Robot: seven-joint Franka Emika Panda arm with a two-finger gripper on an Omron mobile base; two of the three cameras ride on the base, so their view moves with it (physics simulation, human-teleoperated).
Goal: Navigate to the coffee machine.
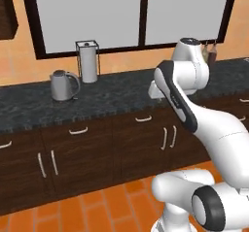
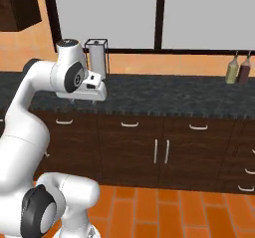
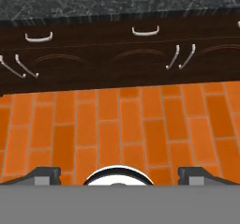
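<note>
Paper-towel holder (image 1: 88, 61), just one, stands at the back of the dark surface (image 1: 121, 92) near one kettle (image 1: 63, 85), two bottles (image 2: 232, 70) far off, and the gripper (image 3: 121, 173) jaws spread wide.

A kettle (image 1: 64, 85) stands on the counter (image 1: 116, 97), left of a paper-towel holder (image 1: 88, 61) behind it.
</note>
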